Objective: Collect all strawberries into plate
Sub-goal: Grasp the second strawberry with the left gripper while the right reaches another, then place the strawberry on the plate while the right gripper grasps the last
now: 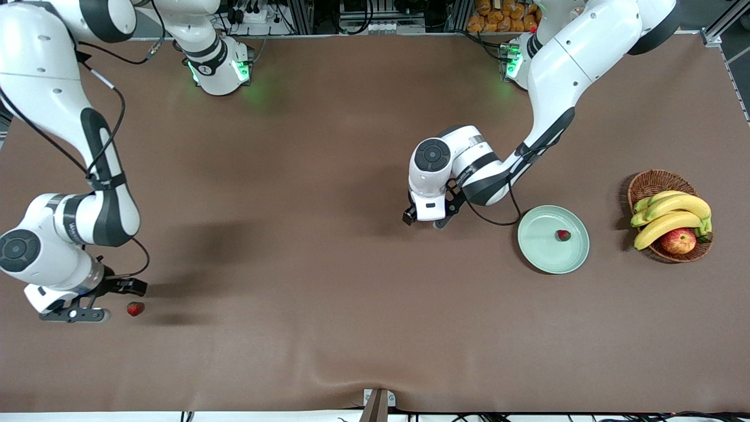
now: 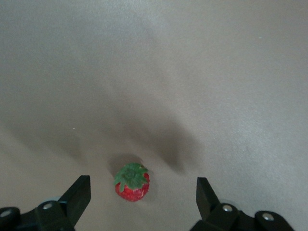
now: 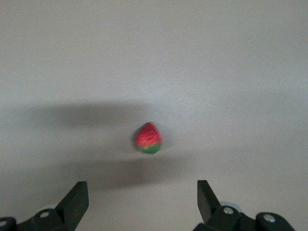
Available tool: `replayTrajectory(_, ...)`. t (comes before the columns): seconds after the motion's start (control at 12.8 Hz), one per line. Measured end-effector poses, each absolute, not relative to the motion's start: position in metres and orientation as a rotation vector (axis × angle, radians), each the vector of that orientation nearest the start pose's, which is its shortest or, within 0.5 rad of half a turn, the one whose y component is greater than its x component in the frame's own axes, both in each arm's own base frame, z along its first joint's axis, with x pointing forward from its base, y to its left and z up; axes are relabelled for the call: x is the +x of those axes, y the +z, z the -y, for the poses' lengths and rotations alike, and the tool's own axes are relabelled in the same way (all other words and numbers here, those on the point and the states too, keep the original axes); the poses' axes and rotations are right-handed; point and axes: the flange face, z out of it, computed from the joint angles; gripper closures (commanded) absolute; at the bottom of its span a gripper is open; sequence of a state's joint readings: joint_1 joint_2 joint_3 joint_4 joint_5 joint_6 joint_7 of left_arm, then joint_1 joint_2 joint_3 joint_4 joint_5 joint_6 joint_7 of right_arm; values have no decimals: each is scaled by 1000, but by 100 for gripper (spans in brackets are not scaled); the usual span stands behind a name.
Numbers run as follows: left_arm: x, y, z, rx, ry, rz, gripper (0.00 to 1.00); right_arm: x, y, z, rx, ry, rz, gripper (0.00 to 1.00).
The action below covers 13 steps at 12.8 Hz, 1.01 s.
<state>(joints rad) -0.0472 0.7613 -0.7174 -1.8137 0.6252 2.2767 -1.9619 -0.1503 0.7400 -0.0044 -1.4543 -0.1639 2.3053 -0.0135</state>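
Nearest the front camera, one strawberry [image 1: 135, 308] lies on the brown table [image 1: 328, 305] at the right arm's end, just beside the right gripper [image 1: 75, 315], whose fingers stand wide with nothing held. A second strawberry [image 1: 563, 235] already sits in the plate [image 1: 542, 246], so I'd say a third of the job is done. The left gripper [image 1: 423, 220] hovers over the table near the plate, fingers wide around a third strawberry [image 2: 132, 182], not yet gripped.

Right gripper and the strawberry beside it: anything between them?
Nothing. Right wrist view shows bare tablecloth between the open right gripper and the strawberry.
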Motion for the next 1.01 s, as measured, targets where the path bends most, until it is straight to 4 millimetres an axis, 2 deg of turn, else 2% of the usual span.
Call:
replayTrajectory(0.08, 490, 191, 407, -2794, 52, 1345, 23, 728, 253, 127, -3276, -176, -84, 0)
replayTrajectory(0.16, 490, 189, 405, -2790, 53, 1348, 29, 733, 249, 138, -3276, -189, -115, 0)
replayTrajectory(0.39, 492, 184, 400, -2783, 51, 1362, 33, 746, 233, 155, -3266, -222, -257, 0)
replayTrajectory(0.7, 488, 183, 405, -2777, 51, 1397, 34, 755, 211, 149, -3210, -226, -436, 0)
replayTrajectory(0.78, 485, 182, 408, -2776, 52, 1396, 39, 756, 208, 146, -3182, -222, -464, 0)
replayTrajectory(0.86, 483, 182, 410, -2774, 54, 1398, 56, 756, 204, 144, -3157, -214, -484, 0)
replayTrajectory(1.01, 481, 180, 412, -2771, 55, 1399, 98, 755, 196, 140, -3136, -198, -497, 0)
